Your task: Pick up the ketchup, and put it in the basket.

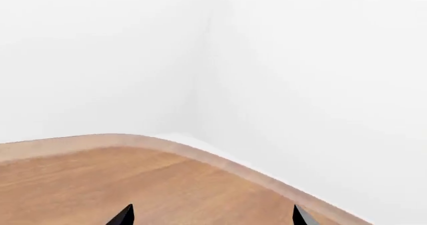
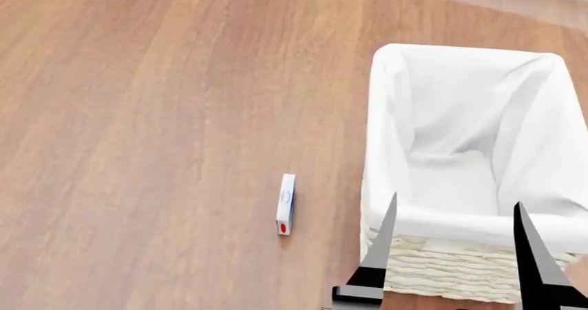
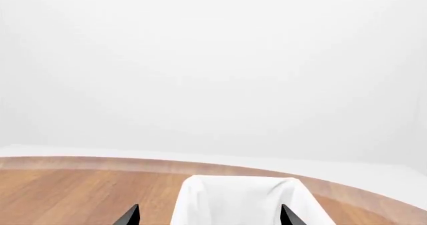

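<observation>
The ketchup is in view only in the head view. The basket (image 2: 390,124), cream wicker with a white cloth liner over its rim, stands at the right of the head view, and nothing shows inside it. My right gripper (image 2: 455,249) is open just in front of the basket's near wall, its two dark fingers spread about as wide as the basket. In the right wrist view the basket (image 3: 240,200) lies straight ahead between the right gripper's (image 3: 208,216) fingertips. My left gripper (image 1: 212,217) is open over bare wood, holding nothing.
The ketchup, a small white box with blue and red marks (image 2: 286,204), lies on the wooden table (image 2: 138,117) to the left of the basket. The table's rounded edge (image 1: 200,152) runs ahead of the left gripper, with white walls behind it.
</observation>
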